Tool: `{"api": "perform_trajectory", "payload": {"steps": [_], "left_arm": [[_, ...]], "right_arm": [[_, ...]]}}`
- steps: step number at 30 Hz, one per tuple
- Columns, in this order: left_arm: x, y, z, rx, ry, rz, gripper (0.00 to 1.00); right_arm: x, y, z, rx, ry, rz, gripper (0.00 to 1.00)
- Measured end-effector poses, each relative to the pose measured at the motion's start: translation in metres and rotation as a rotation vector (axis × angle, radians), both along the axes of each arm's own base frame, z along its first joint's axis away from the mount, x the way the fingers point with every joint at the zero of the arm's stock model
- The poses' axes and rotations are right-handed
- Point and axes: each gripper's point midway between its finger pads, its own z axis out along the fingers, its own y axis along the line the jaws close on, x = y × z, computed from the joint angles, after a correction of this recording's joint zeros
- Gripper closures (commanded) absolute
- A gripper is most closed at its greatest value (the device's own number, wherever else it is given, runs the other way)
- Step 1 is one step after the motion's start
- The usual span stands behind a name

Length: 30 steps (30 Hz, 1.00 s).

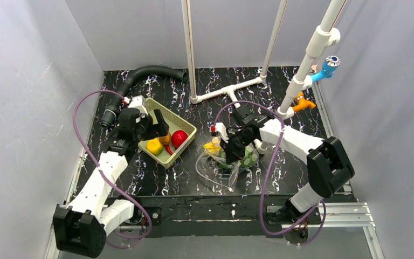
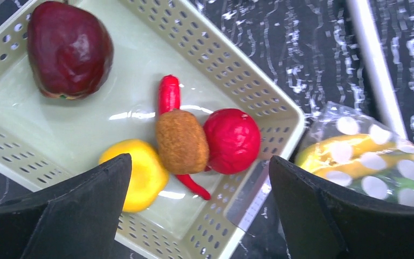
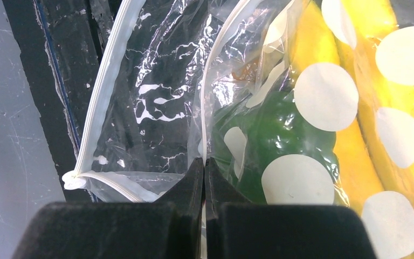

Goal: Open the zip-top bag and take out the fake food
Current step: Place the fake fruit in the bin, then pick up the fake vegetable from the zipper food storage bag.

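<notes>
The zip-top bag (image 1: 227,162) lies crumpled in the middle of the table, clear with off-white dots. Its mouth stands apart, and my right gripper (image 3: 204,160) is shut on one zip edge (image 3: 215,70). Inside it I see a green piece (image 3: 272,135) and a yellow banana (image 3: 356,140). My left gripper (image 2: 199,210) hangs open and empty over the middle of the pale green basket (image 2: 280,102). In the basket lie a dark red fruit (image 2: 69,48), a red chili (image 2: 168,94), a brown piece (image 2: 181,141), a bright red fruit (image 2: 232,140) and a yellow one (image 2: 143,172).
A white pipe frame (image 1: 232,89) stands behind the bag, with an orange clamp (image 1: 302,101) and a blue fitting (image 1: 326,67) at the back right. A black corrugated hose (image 1: 145,73) curves along the back left. Grey walls close in both sides.
</notes>
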Motion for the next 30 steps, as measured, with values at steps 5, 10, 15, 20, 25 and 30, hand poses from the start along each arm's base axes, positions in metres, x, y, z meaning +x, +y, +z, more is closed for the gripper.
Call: {"api": "perform_trajectory", "payload": {"steps": [5, 10, 15, 20, 25, 30], "left_arm": [[-0.016, -0.014, 0.014, -0.095, -0.037, -0.050, 0.02], [-0.031, -0.028, 0.012, -0.188, -0.014, -0.086, 0.02], [-0.043, -0.039, 0.010, -0.274, 0.009, -0.108, 0.02], [-0.055, -0.049, 0.009, -0.355, 0.029, -0.128, 0.02], [-0.064, -0.058, 0.010, -0.421, 0.047, -0.153, 0.02], [-0.073, -0.066, 0.005, -0.477, 0.082, -0.177, 0.02]], "right_arm": [[-0.003, -0.001, 0.001, 0.002, 0.007, 0.008, 0.99], [-0.005, -0.001, 0.005, 0.014, 0.002, 0.022, 0.99], [-0.006, -0.001, 0.009, 0.025, -0.006, 0.027, 0.99], [-0.009, -0.002, 0.012, 0.029, -0.004, 0.035, 0.99], [-0.010, -0.002, 0.014, 0.038, -0.007, 0.046, 0.99], [-0.011, -0.002, 0.015, 0.045, -0.008, 0.051, 0.99]]}}
